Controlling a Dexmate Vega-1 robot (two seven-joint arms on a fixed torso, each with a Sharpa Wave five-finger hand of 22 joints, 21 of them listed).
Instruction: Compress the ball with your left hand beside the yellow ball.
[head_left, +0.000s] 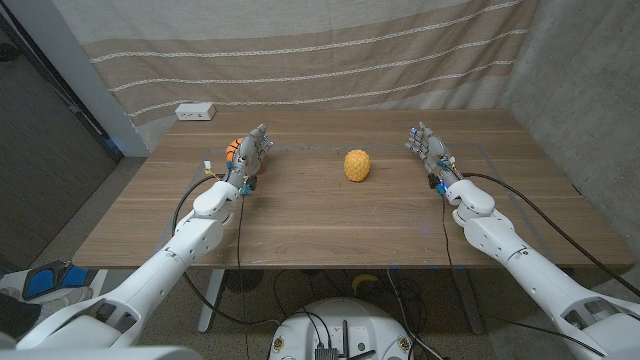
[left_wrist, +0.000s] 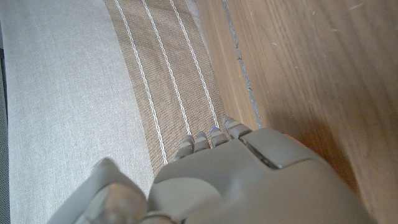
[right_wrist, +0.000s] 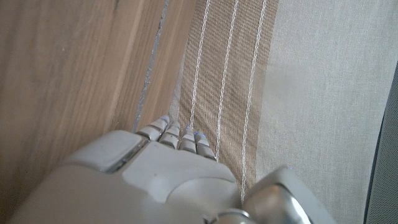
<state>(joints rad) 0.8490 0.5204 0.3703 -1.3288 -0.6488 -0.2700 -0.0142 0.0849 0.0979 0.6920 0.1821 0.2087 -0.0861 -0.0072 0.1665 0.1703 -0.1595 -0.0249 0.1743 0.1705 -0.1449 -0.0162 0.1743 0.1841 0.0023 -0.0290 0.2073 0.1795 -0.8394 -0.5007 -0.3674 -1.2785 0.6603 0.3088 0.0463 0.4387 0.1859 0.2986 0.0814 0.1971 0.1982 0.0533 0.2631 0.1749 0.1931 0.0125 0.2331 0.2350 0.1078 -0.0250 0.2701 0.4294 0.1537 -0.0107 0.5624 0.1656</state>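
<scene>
A: Where's the target sitting rn?

B: Orange ball (head_left: 234, 149), far-left part of the wooden table (head_left: 330, 215). It's peeking out just behind the left hand (head_left: 251, 156), on the hand's outer side, touching or nearly touching it – can't tell which, the hand's covering most of it.

A: And the yellow ball (head_left: 356, 165)?

B: Lying mid-table, well apart from the left hand, on its inner side, roughly betw. both hands. So the orange one's lying on the opposite side of the hand from the yellow one.

A: Which arm's closer?

B: Left, by far. Right hand (head_left: 427, 146) is standing way over on the other side, past the yellow ball.

A: Hand states?

B: Left is standing on edge, fingers reaching up, not gripping anything afaict – it's wide open. Right is looking the same: upright, holding nothing, open.

A: So next move?

B: My guess: the left hand needs to shift outward/back onto the orange ball & close round it. No long axis to worry abt, it's round.
</scene>
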